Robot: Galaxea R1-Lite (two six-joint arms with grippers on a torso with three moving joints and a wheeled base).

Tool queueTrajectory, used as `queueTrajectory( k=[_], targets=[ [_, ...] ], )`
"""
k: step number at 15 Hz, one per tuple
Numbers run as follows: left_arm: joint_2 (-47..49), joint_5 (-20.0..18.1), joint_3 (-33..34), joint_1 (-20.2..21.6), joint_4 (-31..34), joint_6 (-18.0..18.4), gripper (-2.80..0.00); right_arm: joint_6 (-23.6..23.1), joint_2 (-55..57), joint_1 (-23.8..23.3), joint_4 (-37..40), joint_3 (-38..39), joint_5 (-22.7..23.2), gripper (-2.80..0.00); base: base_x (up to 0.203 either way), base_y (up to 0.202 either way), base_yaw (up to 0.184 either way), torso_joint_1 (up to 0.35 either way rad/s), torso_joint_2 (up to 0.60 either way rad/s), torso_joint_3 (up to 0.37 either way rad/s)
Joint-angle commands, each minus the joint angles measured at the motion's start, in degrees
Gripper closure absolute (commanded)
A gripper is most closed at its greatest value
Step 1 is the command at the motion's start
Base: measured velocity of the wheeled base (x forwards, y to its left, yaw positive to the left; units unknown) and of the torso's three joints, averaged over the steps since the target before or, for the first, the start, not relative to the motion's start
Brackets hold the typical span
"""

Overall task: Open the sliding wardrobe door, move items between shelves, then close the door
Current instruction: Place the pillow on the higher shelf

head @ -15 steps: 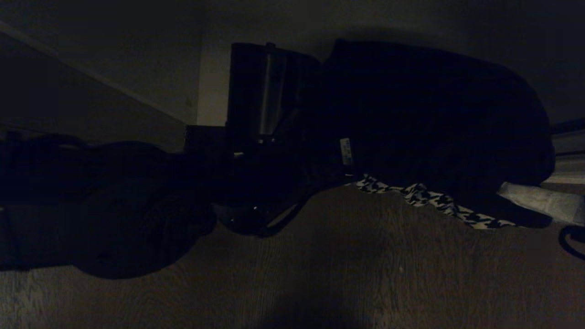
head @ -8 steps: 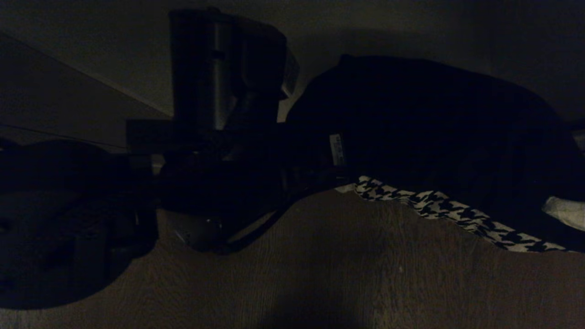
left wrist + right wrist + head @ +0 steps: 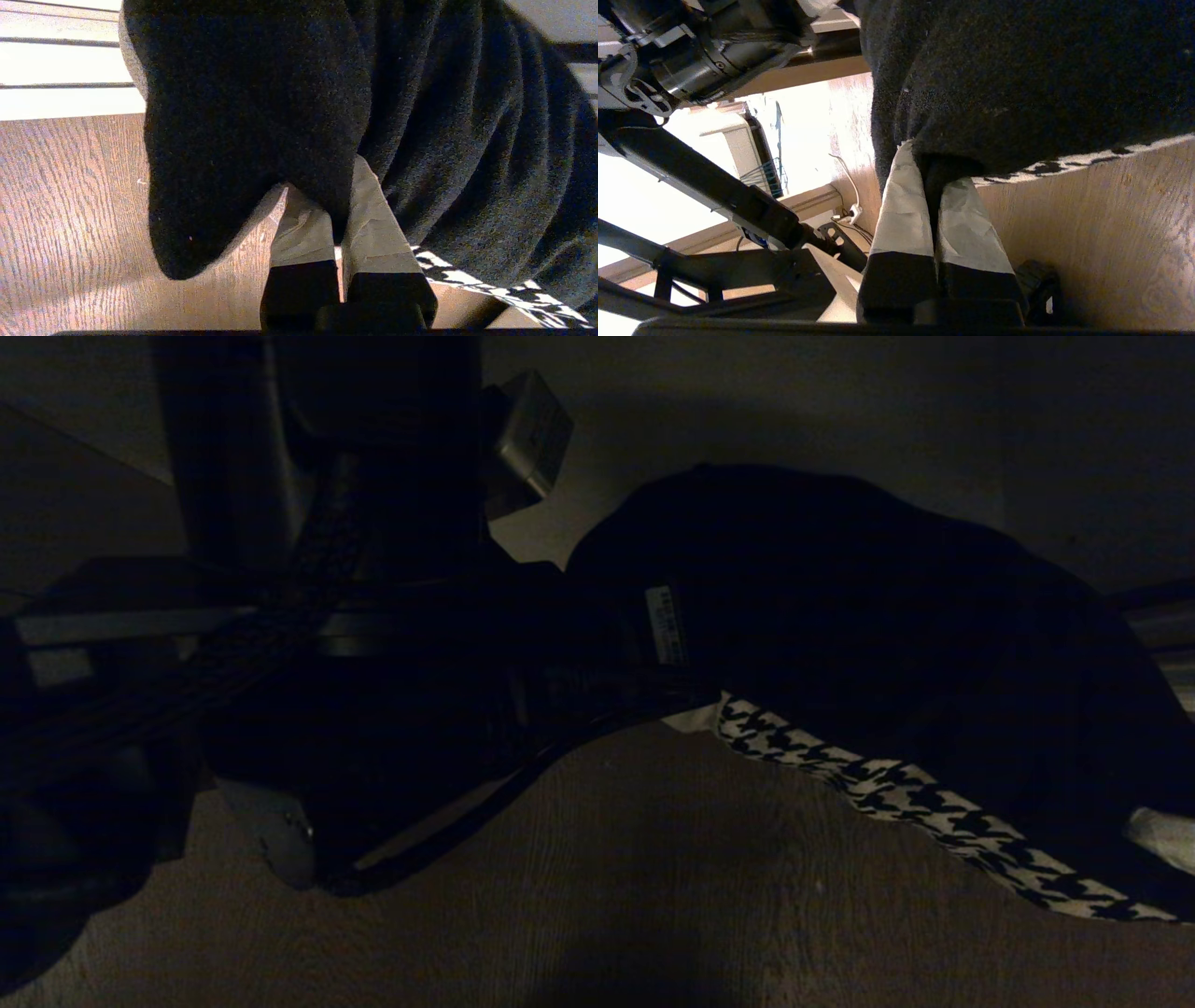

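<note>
Though the head view is very dark, the black garment (image 3: 868, 616) fills the right half of it as a broad bulging mass, held up over the brown wood-grain floor (image 3: 653, 896) with a small pale label (image 3: 665, 623) showing on the left gripper. Along its lower edge a strip of black-and-white houndstooth fabric (image 3: 896, 784) trails down toward the right, and a pale taped finger of the right gripper shows at the far right edge. The left gripper (image 3: 332, 219) has its taped fingers (image 3: 373, 228) pinched together on a fold of the black garment (image 3: 261, 116), which hangs in deep ridged folds over the wood floor (image 3: 70, 210); the houndstooth strip (image 3: 490, 284) peeks out under the cloth beside them. The right gripper (image 3: 931, 186) is likewise clamped on an edge of the same garment (image 3: 1017, 70), its taped fingers (image 3: 901, 210) pressed close on the dark fleece, with the houndstooth edge (image 3: 1064, 161) running along the cloth's border above the floor (image 3: 1111, 233). Left of the garment in the head view the left arm (image 3: 373, 691) shows as a dark bulk with a pale grey block (image 3: 527, 434) near its top. Pale horizontal rails (image 3: 60, 60) lie beyond the floor in the left wrist view, and the robot's dark frame (image 3: 714, 196) crosses the right wrist view.
</note>
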Motion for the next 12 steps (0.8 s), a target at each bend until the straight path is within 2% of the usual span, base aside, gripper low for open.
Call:
queueTrajectory(
  k=[1,12],
  targets=[
    [-1.3,0.2,0.5,0.0,-0.2,-0.1,0.0,0.1,-1.7,-0.1,0.0,0.2,0.1,0.0,0.0,0.0,0.0,0.0,0.0,0.0],
    [-1.2,0.1,0.7,0.0,-0.1,0.0,0.0,0.2,-3.4,-0.1,0.3,1.3,0.2,0.0,0.0,0.0,0.0,0.0,0.0,0.0]
  ],
)
